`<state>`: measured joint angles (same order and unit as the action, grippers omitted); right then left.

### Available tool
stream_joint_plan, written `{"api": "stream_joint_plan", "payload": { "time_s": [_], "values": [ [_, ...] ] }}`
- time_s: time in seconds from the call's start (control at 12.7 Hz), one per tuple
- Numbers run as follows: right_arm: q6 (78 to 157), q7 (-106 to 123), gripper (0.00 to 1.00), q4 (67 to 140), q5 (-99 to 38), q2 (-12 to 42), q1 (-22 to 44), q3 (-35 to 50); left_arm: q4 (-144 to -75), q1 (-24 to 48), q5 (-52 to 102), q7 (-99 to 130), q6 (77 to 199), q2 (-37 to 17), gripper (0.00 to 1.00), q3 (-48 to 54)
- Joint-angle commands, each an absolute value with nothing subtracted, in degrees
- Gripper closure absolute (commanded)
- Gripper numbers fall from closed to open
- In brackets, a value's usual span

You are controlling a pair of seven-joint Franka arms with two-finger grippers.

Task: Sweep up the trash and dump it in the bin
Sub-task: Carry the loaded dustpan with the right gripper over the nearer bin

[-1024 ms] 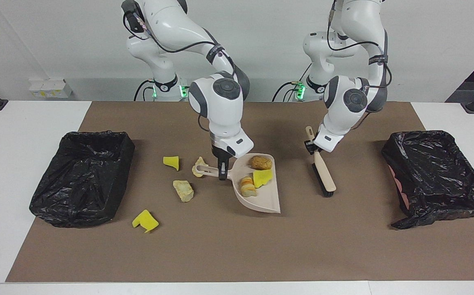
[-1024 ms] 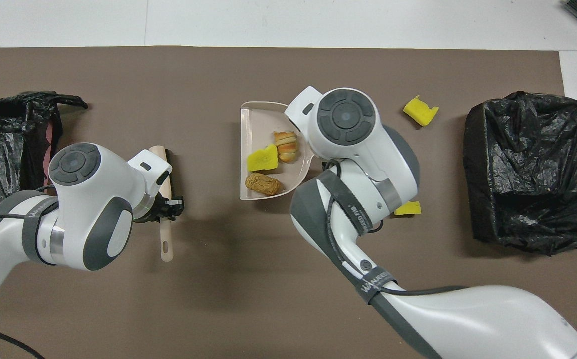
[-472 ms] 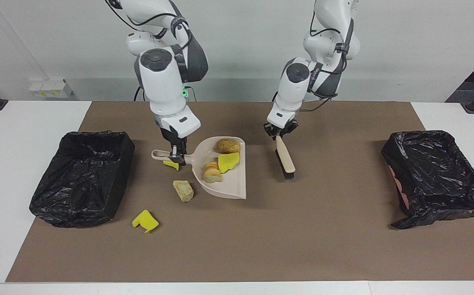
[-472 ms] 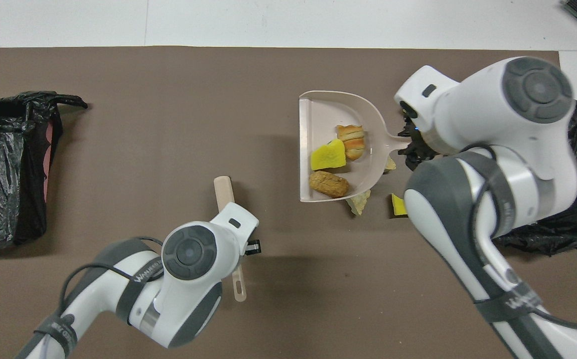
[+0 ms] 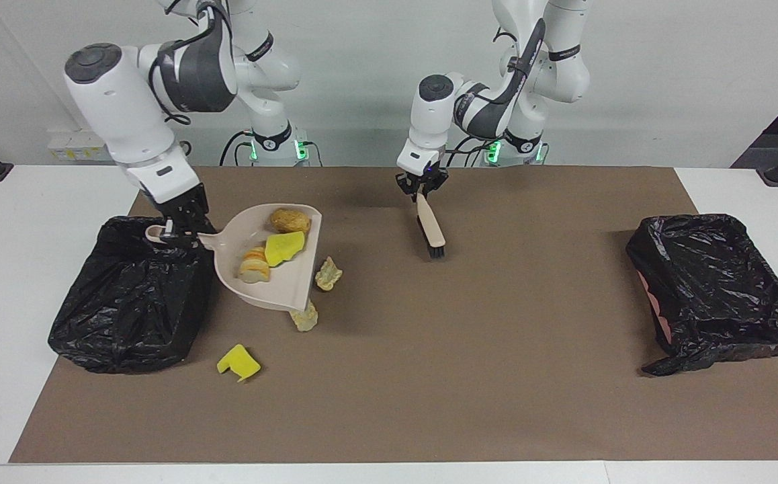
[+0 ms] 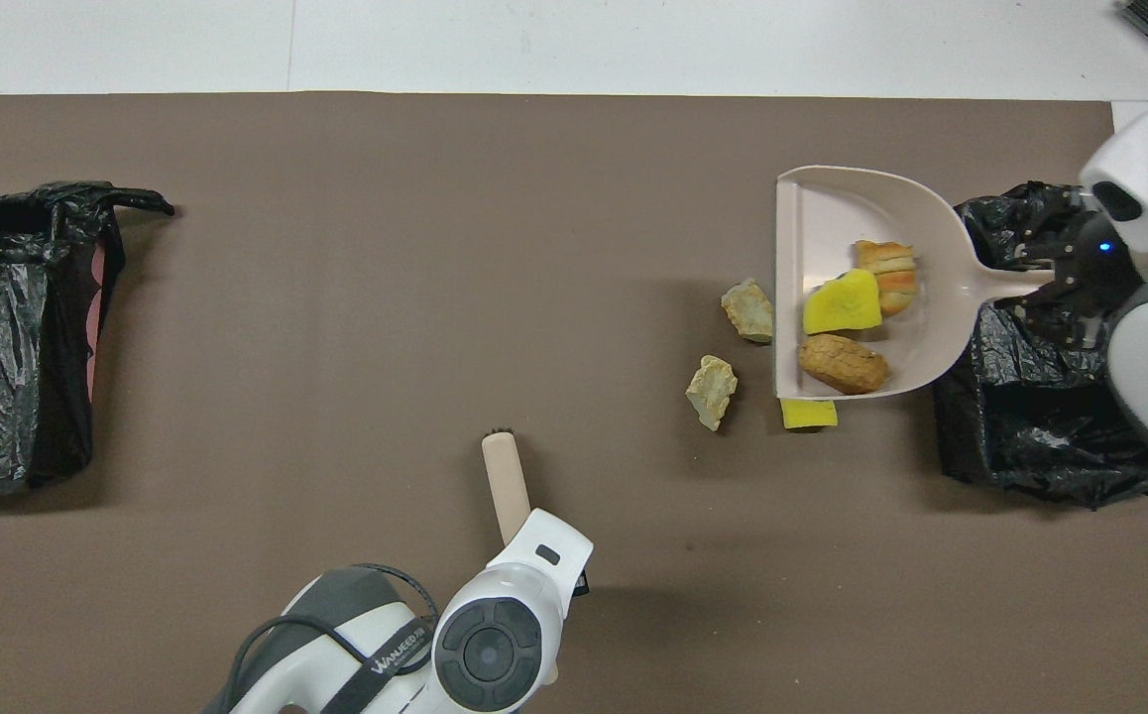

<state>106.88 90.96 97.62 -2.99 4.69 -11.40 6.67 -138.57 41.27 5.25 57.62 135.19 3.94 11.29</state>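
Observation:
My right gripper (image 5: 177,232) (image 6: 1055,288) is shut on the handle of the beige dustpan (image 5: 280,288) (image 6: 822,228), held over the mat at the edge of the black bin (image 5: 127,302) (image 6: 1050,436). In the pan lie a brown bread-like lump (image 5: 288,219) (image 6: 842,363), a yellow sponge piece (image 5: 285,247) (image 6: 840,303) and an orange striped lump (image 5: 253,263) (image 6: 889,278). On the mat are two beige lumps (image 5: 328,273) (image 6: 711,391), (image 5: 304,317) (image 6: 747,309) and yellow sponge pieces (image 5: 238,361), (image 6: 809,413). My left gripper (image 5: 422,190) is shut on the beige brush (image 5: 431,228) (image 6: 505,476).
A second black-lined bin (image 5: 718,289) (image 6: 9,327) stands at the left arm's end of the table. The brown mat (image 5: 496,370) covers most of the white table. The brush hangs bristles down over the mat's middle, close to the robots.
My right gripper carried the loaded dustpan across to the bin at the right arm's end, uncovering two beige lumps. My left gripper drew the brush back toward the robots.

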Motion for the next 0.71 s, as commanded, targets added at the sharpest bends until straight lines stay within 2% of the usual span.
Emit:
{"api": "stream_joint_plan", "payload": {
  "time_s": [0.0,0.08,0.16,0.24,0.31,0.63],
  "values": [
    [106.0,97.98,1.0,99.4,-4.92,2.55,-18.26,7.3,-141.68,42.37,6.33,58.1,138.6,5.28,1.0,10.11],
    [106.17,98.95,1.0,99.4,-4.49,2.46,-21.07,7.21,-141.68,42.1,6.33,57.4,138.86,5.19,1.0,10.02],
    [106.52,99.92,1.0,99.4,-3.61,2.46,-23.01,7.12,-141.24,41.66,6.33,56.78,138.61,4.84,0.6,9.85],
    [106.96,101.5,1.0,99.4,-2.56,2.37,-24.68,7.03,-139.67,40.09,6.33,56.86,138.08,3.53,0.06,9.67],
    [107.05,101.69,1.0,99.32,-0.63,2.37,-26.26,7.03,-137.31,36.86,6.33,57.21,136.42,2.56,0.0,9.76],
    [109.51,101.78,1.0,99.14,9.99,2.37,-30.93,7.03,-125.27,25.34,5.89,52.23,127.02,0.0,0.0,9.67]
  ]
}}
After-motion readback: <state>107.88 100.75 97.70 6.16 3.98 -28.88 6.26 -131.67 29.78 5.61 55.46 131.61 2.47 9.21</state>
